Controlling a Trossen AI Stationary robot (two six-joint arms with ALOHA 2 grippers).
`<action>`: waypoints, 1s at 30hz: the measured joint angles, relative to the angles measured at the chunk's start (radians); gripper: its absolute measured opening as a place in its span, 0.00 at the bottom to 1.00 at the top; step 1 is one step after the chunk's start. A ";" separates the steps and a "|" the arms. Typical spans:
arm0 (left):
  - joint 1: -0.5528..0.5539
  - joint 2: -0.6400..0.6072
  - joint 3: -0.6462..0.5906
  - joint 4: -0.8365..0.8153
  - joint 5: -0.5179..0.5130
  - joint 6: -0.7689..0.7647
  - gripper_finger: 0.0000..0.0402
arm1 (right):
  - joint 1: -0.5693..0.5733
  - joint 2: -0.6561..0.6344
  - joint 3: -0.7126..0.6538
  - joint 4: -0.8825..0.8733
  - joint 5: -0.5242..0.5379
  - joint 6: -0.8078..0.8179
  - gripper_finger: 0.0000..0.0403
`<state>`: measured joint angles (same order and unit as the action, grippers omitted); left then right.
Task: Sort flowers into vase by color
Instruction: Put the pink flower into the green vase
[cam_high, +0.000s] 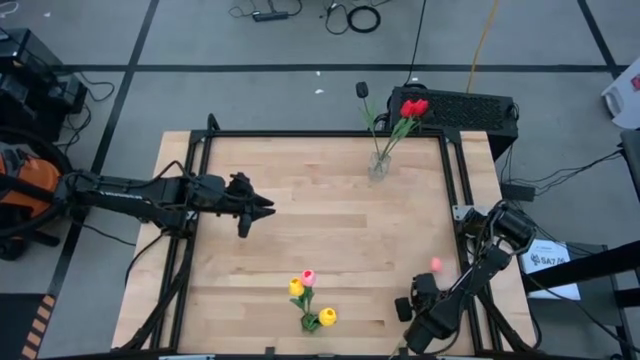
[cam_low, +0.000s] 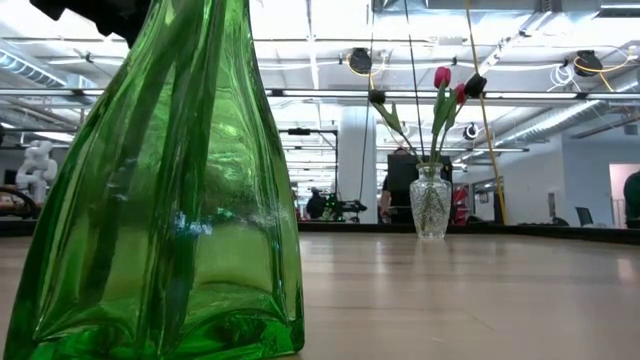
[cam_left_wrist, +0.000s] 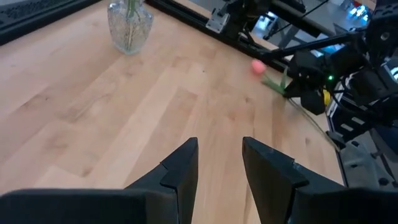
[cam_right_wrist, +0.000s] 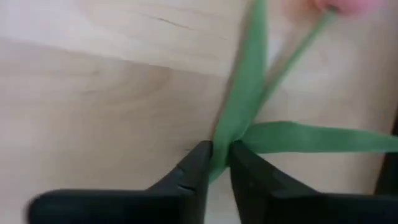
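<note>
A clear glass vase (cam_high: 379, 165) stands at the table's far side and holds red tulips (cam_high: 413, 107) and a black one (cam_high: 362, 90); it also shows in the low view (cam_low: 430, 205). A green glass vase (cam_high: 309, 322) near the front edge holds two yellow tulips (cam_high: 297, 288) and a pink one (cam_high: 309, 277); it fills the low view's left (cam_low: 170, 200). My right gripper (cam_right_wrist: 221, 155) is at the front right (cam_high: 428, 284), shut on a pink tulip (cam_high: 436, 264). My left gripper (cam_left_wrist: 221, 162) hovers open and empty over the table's left middle (cam_high: 262, 208). My right gripper pinches the pink tulip's green stem (cam_right_wrist: 225, 135) between its two fingertips, where a long leaf (cam_right_wrist: 311, 138) branches off. The fingers lie across the stem. The pink head (cam_right_wrist: 348, 5) points away from the gripper toward the far edge. Whether the tulip is clear of the table cannot be told.
A black metal frame (cam_high: 452, 170) borders the wooden table. A black box (cam_high: 455, 105) stands behind the far edge near the clear vase. Bare wood lies in the table's middle between the two vases.
</note>
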<state>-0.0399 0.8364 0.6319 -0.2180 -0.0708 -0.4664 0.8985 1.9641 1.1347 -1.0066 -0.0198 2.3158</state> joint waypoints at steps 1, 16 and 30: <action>0.000 0.000 0.000 0.005 -0.003 0.000 0.33 | -0.003 -0.007 0.001 -0.010 0.050 -0.028 0.11; 0.000 0.001 0.001 0.030 -0.017 0.001 0.33 | -0.117 -0.241 0.000 -0.160 0.821 -0.271 0.00; 0.000 0.001 0.001 0.027 -0.017 0.003 0.33 | 0.022 -0.556 0.003 0.290 1.501 -1.153 0.00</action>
<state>-0.0399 0.8371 0.6330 -0.1912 -0.0879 -0.4637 0.9207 1.4082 1.1378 -0.7169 1.4813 1.1626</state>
